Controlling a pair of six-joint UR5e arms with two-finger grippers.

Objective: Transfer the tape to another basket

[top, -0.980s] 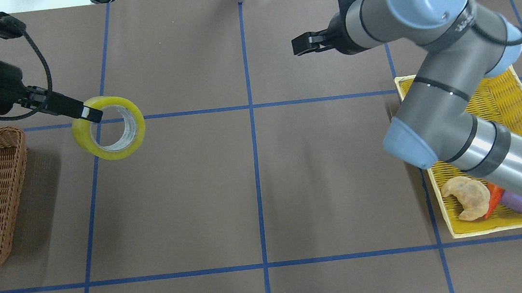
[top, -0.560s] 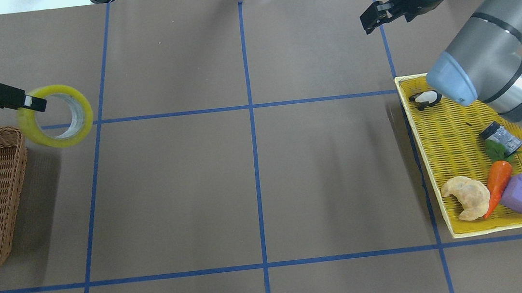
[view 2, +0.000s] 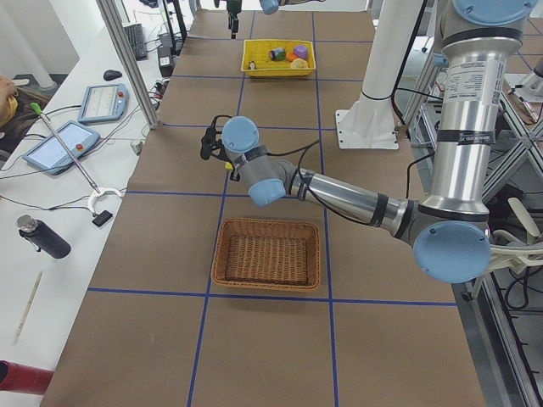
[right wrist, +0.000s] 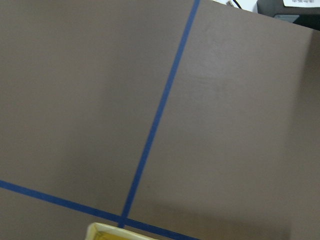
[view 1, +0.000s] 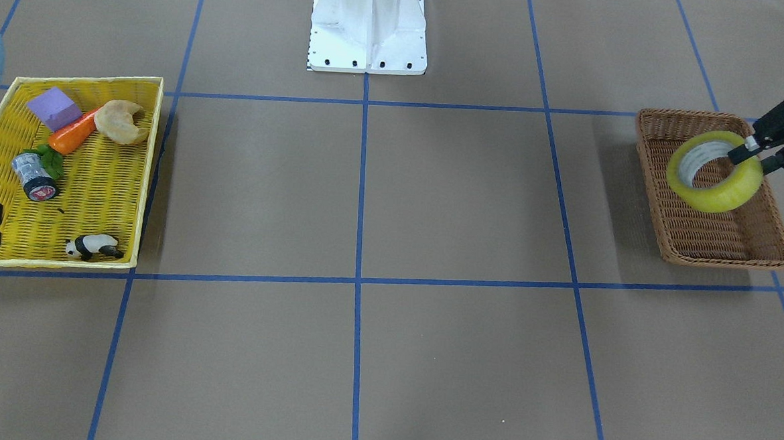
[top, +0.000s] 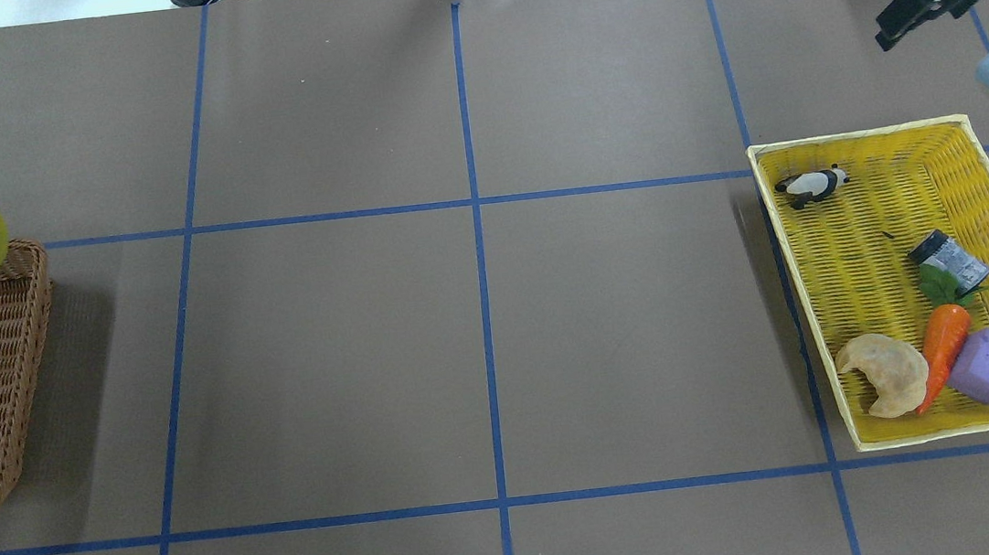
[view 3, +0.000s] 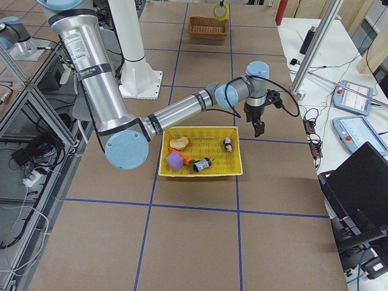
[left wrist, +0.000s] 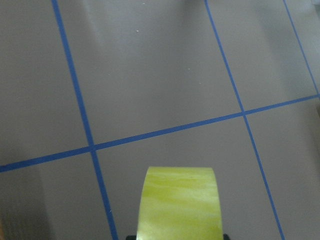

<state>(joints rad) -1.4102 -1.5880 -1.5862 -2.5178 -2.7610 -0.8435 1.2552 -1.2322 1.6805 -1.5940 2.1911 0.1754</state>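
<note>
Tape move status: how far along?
Done: the tape is out of the yellow tray, pinched in the left fingers. In hand: it hangs above the wicker basket, not resting in it. Left: lower it in and release.

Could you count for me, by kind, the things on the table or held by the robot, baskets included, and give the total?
Baskets: 2 (brown basket, yellow tray)
Rolls: 1 (tape, in the left gripper)
Food toys: 2 (carrot, croissant)
Animal figures: 1 (panda)
Blocks: 1 (purple block)
Containers: 1 (can)
Total: 8
</note>
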